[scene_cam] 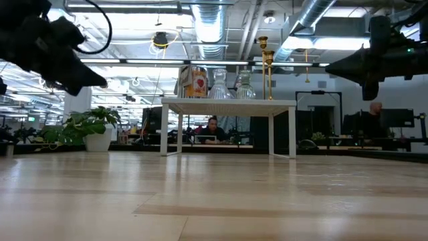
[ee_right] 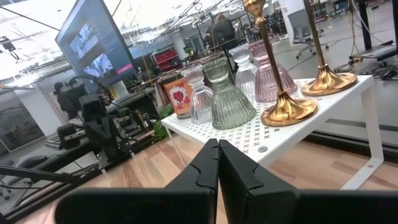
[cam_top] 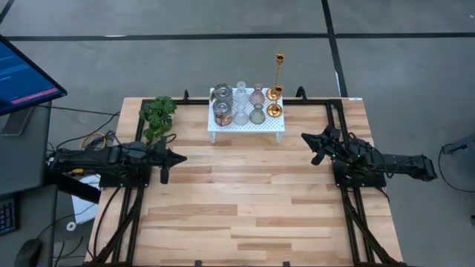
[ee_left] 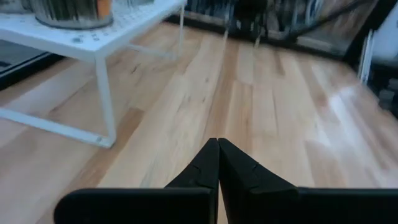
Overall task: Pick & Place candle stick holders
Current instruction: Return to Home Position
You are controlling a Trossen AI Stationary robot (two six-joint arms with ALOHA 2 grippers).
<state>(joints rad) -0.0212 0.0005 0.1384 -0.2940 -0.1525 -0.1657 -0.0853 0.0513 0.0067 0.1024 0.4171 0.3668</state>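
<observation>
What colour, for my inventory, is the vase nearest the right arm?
The vase is pale green; right wrist view.

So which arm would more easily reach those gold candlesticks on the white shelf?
Probably the right. The gold candlesticks stand at the right end of the shelf, nearer the right gripper than the left gripper.

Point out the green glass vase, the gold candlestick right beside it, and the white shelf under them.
green vase (ee_right: pixel 231 102), right wrist view, on its ribbed belly.
gold candlestick (ee_right: pixel 288 111), right wrist view, on its round base.
white shelf (ee_right: pixel 249 135), right wrist view, on a bare patch of its perforated top.
</observation>
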